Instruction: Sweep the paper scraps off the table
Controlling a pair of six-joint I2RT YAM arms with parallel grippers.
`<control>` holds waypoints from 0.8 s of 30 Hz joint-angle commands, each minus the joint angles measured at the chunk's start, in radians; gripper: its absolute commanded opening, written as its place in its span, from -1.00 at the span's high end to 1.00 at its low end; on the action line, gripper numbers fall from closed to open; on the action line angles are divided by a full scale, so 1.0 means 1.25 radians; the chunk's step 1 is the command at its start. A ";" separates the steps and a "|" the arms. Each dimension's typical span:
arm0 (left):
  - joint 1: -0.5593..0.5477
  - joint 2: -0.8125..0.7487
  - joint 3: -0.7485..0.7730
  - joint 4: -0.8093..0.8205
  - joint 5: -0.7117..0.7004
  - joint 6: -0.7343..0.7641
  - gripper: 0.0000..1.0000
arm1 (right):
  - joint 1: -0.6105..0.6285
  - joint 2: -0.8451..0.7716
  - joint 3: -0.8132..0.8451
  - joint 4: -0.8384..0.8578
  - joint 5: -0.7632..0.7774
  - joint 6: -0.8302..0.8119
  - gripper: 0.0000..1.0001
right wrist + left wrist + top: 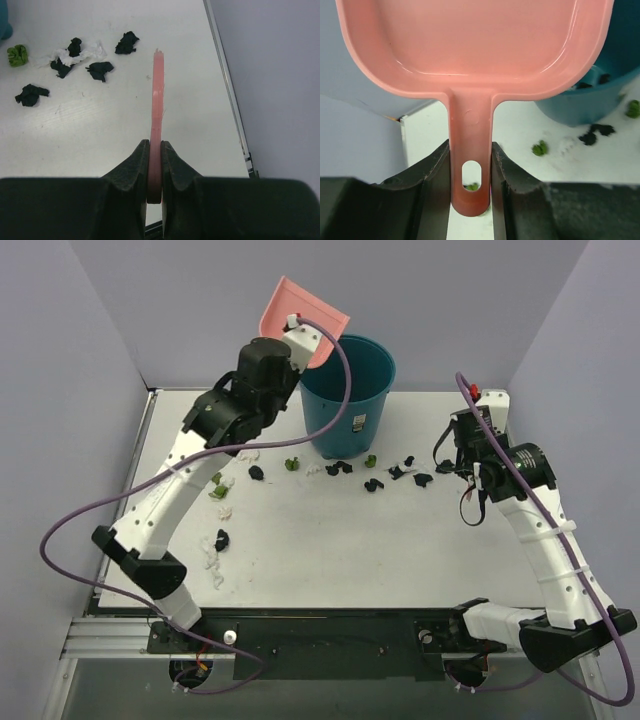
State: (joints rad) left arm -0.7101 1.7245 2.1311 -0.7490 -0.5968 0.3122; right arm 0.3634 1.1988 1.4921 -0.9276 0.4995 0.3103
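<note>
My left gripper (296,335) (470,150) is shut on the handle of a pink dustpan (300,312) (475,45). It holds the pan raised and tilted over the rim of a teal bin (350,400). My right gripper (482,405) (155,146) is shut on a thin pink brush (157,95), seen edge-on above the table's far right corner. Black, green and white paper scraps (340,468) (75,55) (597,132) lie in a row in front of the bin. More scraps (218,540) lie on the left of the white table (330,550).
The teal bin (580,105) stands at the table's far middle and has dark bits inside. Grey walls close in the left, back and right sides. The table's metal edge (227,85) runs just right of the brush.
</note>
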 commanded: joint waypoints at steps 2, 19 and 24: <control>-0.001 -0.153 -0.047 -0.192 0.200 -0.304 1.00 | -0.033 -0.015 -0.069 0.167 0.000 -0.144 1.00; -0.139 -0.426 -0.660 -0.169 0.370 -0.452 1.00 | -0.195 0.294 -0.011 0.397 -0.115 -0.330 1.00; -0.142 -0.397 -0.748 -0.130 0.427 -0.455 1.00 | -0.205 0.408 0.021 0.434 -0.135 -0.348 1.00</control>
State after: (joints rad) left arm -0.8822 1.2251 1.2270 -0.9825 -0.1432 -0.2310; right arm 0.1154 1.6371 1.4460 -0.4477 0.3508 -0.0856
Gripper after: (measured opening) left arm 0.397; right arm 0.067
